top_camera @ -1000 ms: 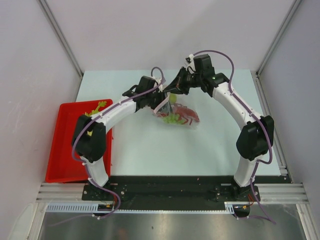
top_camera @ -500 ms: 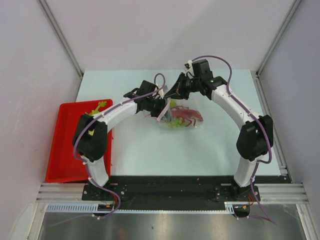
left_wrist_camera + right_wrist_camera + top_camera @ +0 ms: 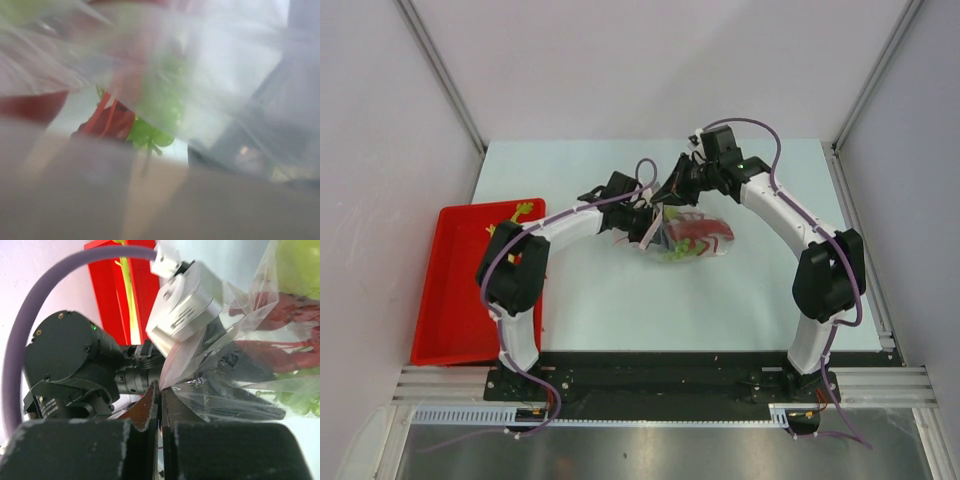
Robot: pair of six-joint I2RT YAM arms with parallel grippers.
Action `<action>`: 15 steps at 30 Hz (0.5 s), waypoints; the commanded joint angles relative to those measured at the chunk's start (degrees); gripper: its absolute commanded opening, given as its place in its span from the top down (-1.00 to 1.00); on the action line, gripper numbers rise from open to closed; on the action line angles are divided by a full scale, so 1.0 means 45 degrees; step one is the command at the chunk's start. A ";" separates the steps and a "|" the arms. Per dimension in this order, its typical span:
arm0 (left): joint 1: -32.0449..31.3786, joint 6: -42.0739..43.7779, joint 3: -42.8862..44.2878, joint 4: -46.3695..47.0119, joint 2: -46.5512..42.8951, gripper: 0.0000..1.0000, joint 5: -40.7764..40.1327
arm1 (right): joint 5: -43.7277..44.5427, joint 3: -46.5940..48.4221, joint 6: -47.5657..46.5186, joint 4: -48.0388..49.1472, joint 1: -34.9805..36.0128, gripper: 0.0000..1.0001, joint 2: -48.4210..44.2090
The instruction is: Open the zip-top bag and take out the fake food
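Note:
The zip-top bag (image 3: 698,240) lies at mid-table, between both grippers. Inside it I see the red lobster (image 3: 702,229) and green grapes (image 3: 672,250). My left gripper (image 3: 654,222) is at the bag's left edge and is part open. My right gripper (image 3: 672,196) is shut on the film just behind it. In the right wrist view my jaws (image 3: 161,387) pinch the pinkish film, and the bag (image 3: 235,395) holds the lobster (image 3: 295,307), the grapes (image 3: 300,400) and a yellow-green pear (image 3: 300,260). In the left wrist view blurred film (image 3: 225,75) covers the lens, with the lobster (image 3: 107,122) and grapes (image 3: 150,132) behind it.
A red tray (image 3: 450,300) sits at the table's left edge with the pale stalk vegetable (image 3: 515,213) in its far corner; the tray also shows in the right wrist view (image 3: 107,285). White walls close off the table's back and sides.
Both grippers and the bag have shifted a little toward the near side. The left arm has come down a little. The bag looks lower at its mouth.

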 commanded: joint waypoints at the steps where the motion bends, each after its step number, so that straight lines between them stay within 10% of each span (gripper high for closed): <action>1: -0.0249 -0.0508 -0.0190 0.0805 0.0828 -0.06 -0.0121 | -0.0136 0.0187 -0.0207 0.0487 0.0296 1.00 -0.0505; 15: -0.0366 -0.1231 -0.0873 0.2349 0.2098 0.09 -0.1741 | 0.0783 -0.1219 -0.1459 -0.0472 0.0531 1.00 -0.0407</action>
